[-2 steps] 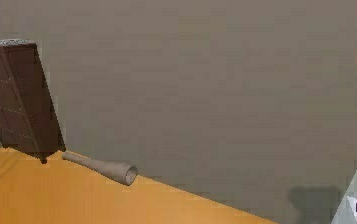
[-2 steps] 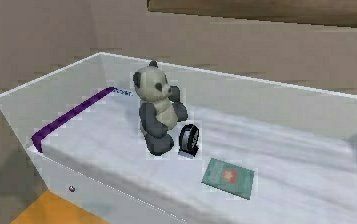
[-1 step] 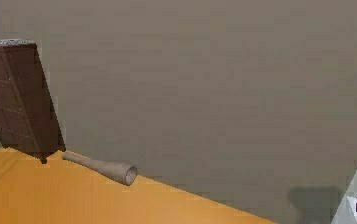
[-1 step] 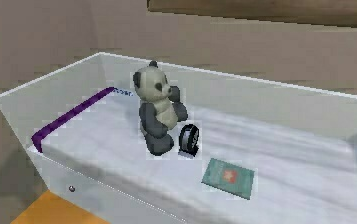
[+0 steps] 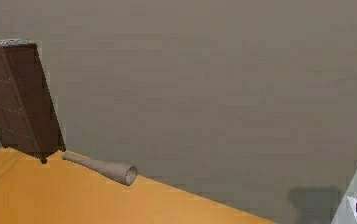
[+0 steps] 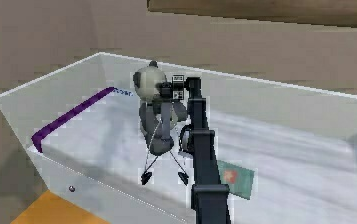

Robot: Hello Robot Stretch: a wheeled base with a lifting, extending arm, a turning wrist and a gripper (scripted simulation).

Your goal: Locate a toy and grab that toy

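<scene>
In the forward view one dark brown cabinet (image 5: 21,100) stands at the left against a grey wall (image 5: 216,90). Its foot rests at the far edge of an orange floor (image 5: 36,195). One pale tube (image 5: 101,166) lies on that floor just beside the cabinet's foot, its flared end toward the view's right. A white and purple corner (image 5: 356,208) pokes in at the bottom right edge. In the arm side view one white box (image 6: 46,88) with low walls fills the middle, with one purple strip (image 6: 71,118) along its left end. One toy (image 6: 149,105), grey with a paler head, sits inside the box toward the far left corner, near the strip. One arm (image 6: 208,160) rises from the bottom edge, and its one gripper (image 6: 169,90) reaches down over the toy's body, its two open fingertips below the toy in the view. Whether they touch cannot be told, nor whether the gripper holds anything. One flat greenish card (image 6: 242,182) lies on the box floor just right of the arm, near the front wall.
</scene>
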